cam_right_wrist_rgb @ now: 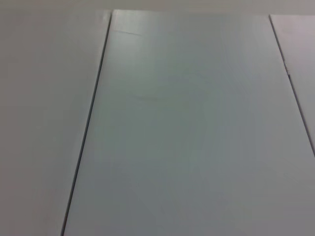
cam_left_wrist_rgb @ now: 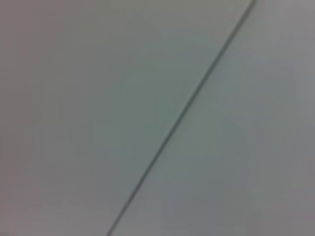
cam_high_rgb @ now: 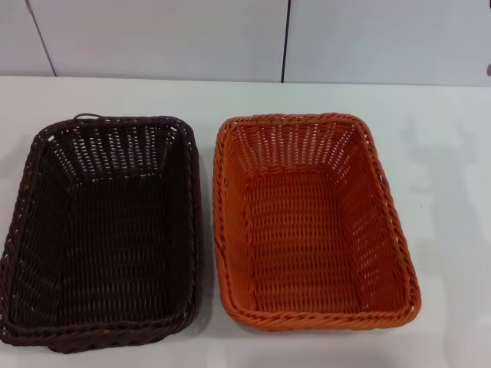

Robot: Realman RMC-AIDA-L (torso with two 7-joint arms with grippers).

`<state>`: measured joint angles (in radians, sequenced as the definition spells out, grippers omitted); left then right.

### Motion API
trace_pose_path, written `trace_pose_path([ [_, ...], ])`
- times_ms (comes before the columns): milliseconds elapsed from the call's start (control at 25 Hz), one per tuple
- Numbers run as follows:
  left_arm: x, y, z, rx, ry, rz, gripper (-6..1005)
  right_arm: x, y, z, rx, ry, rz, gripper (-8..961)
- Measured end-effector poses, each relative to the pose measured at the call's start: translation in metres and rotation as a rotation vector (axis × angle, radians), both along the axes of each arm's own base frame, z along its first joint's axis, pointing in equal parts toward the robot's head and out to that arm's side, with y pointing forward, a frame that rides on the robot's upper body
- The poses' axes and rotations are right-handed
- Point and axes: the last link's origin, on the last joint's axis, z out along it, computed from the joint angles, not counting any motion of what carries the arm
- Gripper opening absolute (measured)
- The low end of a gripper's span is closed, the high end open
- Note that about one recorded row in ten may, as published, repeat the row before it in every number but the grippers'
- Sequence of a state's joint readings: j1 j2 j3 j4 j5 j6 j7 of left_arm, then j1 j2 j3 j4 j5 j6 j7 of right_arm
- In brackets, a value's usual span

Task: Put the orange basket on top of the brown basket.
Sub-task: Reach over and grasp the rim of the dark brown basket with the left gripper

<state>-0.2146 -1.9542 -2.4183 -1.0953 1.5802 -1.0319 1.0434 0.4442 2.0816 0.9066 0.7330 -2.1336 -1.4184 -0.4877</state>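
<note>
Progress: nothing stacked; orange basket (cam_high_rgb: pixel 311 222) is sitting beside brown basket (cam_high_rgb: pixel 103 230) on the tabletop (cam_high_rgb: pixel 445 153).
Grippers: I am seeing neither.

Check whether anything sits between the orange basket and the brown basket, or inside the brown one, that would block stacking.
Nothing visible does. The orange basket and the brown basket sit side by side on the white table, both empty. Neither gripper is in view.

A dark sliver (cam_high_rgb: pixel 489 70), perhaps robot body.
</note>
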Motion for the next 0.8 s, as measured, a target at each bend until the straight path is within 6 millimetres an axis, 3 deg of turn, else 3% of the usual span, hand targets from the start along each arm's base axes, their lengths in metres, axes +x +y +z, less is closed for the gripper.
trace_pose_path([
  [400, 0.044, 0.002, -0.020, -0.288, 0.166, 0.093, 831, -0.002, 0.003, -0.001, -0.004, -0.011, 0.004, 817],
  [560, 0.059, 0.001, -0.039, -0.430, 0.264, 0.172, 829, -0.002, 0.005, -0.001, -0.005, -0.020, 0.005, 817],
  [800, 0.066, 0.003, -0.063, -0.543, 0.352, 0.261, 827, -0.003, 0.010, -0.003, -0.018, -0.030, 0.007, 817],
])
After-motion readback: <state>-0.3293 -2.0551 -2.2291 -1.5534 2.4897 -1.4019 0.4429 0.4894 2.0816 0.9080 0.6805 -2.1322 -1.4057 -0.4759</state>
